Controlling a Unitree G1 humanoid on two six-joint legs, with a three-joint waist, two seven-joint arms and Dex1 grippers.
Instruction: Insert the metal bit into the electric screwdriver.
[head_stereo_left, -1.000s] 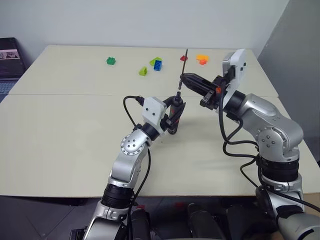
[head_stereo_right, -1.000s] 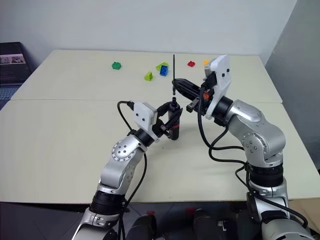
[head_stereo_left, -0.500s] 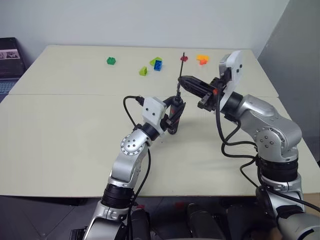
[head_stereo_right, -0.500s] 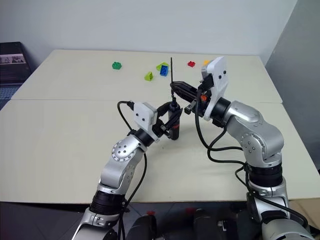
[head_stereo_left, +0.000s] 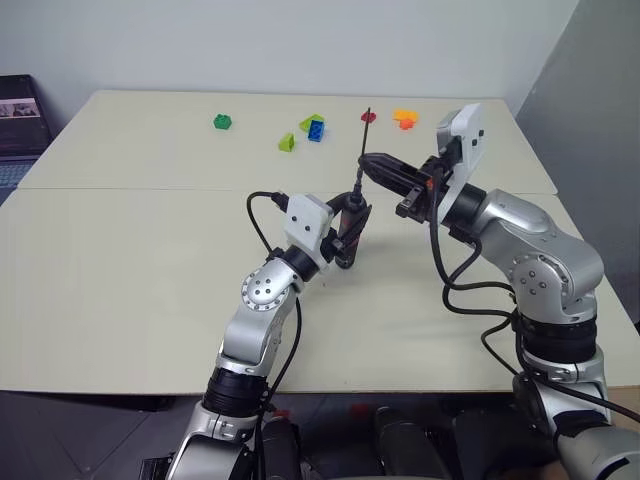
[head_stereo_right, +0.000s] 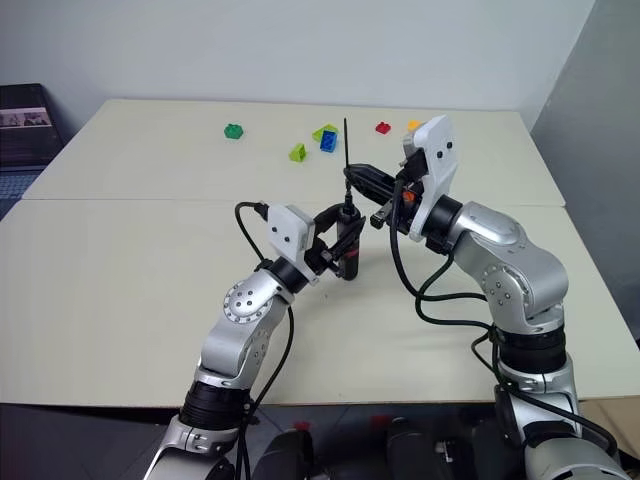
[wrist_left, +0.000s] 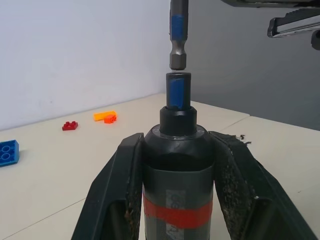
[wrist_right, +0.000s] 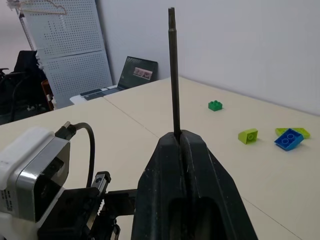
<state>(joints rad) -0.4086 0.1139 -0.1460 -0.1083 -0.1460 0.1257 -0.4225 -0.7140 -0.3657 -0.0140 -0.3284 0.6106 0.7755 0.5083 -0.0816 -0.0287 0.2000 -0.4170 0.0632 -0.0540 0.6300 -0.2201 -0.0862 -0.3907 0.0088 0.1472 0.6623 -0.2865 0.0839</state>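
My left gripper is shut on the electric screwdriver, a black body with a red band, holding it upright above the table's middle. In the left wrist view both fingers clamp the screwdriver, whose chuck faces upward. My right gripper is shut on the metal bit, a thin dark rod standing vertical. The bit's lower end hangs directly above the chuck with a small gap between them. In the right wrist view the bit rises out of my right gripper.
Toy bricks lie along the far side of the beige table: green, lime, blue, red and orange. A laptop sits beyond the left edge. A grey wall stands at right.
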